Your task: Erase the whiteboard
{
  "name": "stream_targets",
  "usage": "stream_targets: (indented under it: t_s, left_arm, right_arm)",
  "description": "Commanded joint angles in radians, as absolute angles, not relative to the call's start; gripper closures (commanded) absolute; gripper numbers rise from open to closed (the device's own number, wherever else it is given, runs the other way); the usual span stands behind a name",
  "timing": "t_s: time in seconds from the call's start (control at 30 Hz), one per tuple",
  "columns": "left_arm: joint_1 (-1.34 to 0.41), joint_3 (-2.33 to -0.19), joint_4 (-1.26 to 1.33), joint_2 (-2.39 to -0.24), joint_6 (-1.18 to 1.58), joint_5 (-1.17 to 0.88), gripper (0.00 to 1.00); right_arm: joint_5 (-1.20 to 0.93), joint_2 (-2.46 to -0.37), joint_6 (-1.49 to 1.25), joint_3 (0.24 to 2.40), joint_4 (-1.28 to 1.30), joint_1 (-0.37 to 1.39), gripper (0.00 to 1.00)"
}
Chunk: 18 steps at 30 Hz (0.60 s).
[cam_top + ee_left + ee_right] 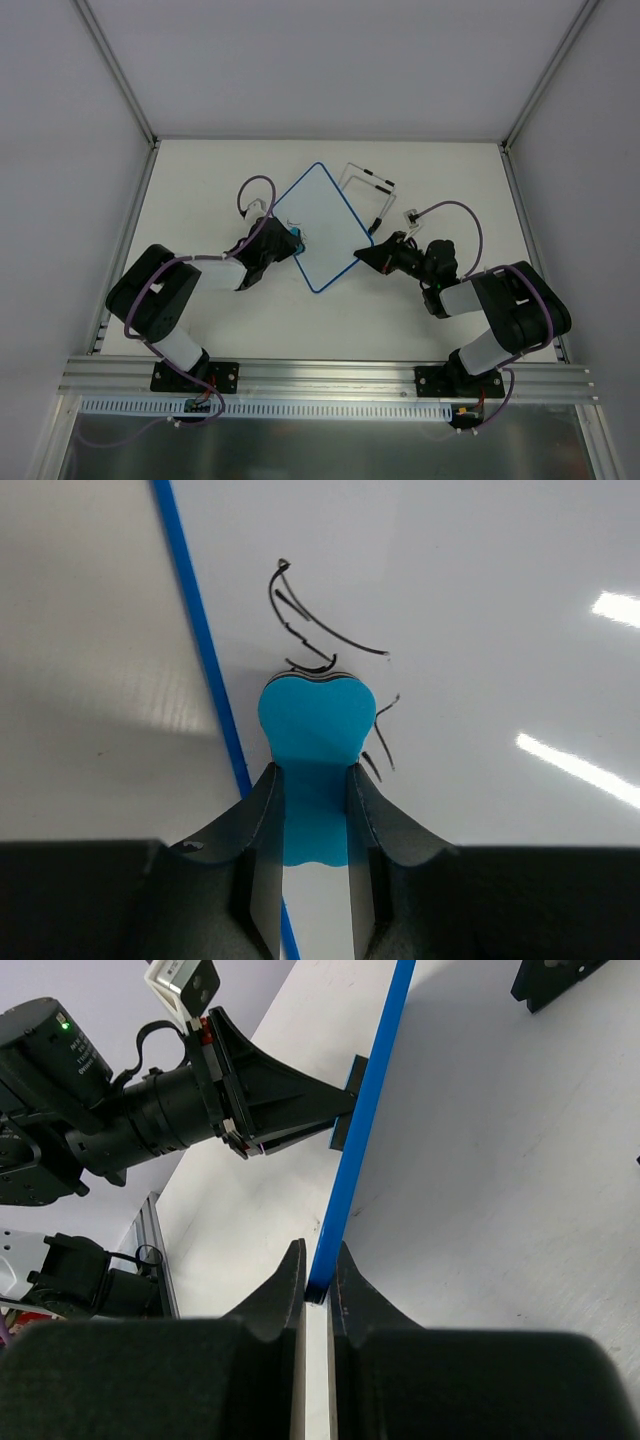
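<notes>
The whiteboard (325, 215), white with a thin blue rim, lies turned like a diamond in the middle of the table. Black sketch strokes (310, 630) remain on its face (480, 600) near the left rim (200, 640). My left gripper (296, 240) (312, 772) is shut on a bright-blue eraser (315, 720), whose front end presses on the board just below the strokes. At the board's right corner, my right gripper (363, 255) (318, 1265) is shut on the blue rim (370, 1120). The right wrist view also shows the left gripper (290, 1100) against the board face.
A thin wire stand (368, 185) with black feet sits just behind the board's right edge; one foot (550, 980) shows in the right wrist view. White walls enclose the table (450, 300) on three sides. An aluminium rail (330, 375) runs along the near edge.
</notes>
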State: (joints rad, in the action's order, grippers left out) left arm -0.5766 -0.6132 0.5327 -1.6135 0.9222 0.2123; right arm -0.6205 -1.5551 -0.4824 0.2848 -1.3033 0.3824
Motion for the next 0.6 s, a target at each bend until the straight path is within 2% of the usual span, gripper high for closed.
stream_targets:
  t_s: [0.0,0.37,0.57]
  left_arm:
    - [-0.615,-0.687,0.561,-1.614,0.881,0.146,1.00]
    - [-0.634,-0.775,0.523,-1.647,0.893,0.187,1.00]
    - [-0.589,-0.701,0.492,-1.669,0.991,0.235,1.00]
  right_arm:
    - [-0.868,-1.532,-0.491,0.282,-1.528,0.440,1.00]
    - [-0.868,-1.540,-0.489,0.284,-1.528,0.445,1.00]
    - [-0.862,-1.528,-0.477,0.273,-1.526,0.445,1.00]
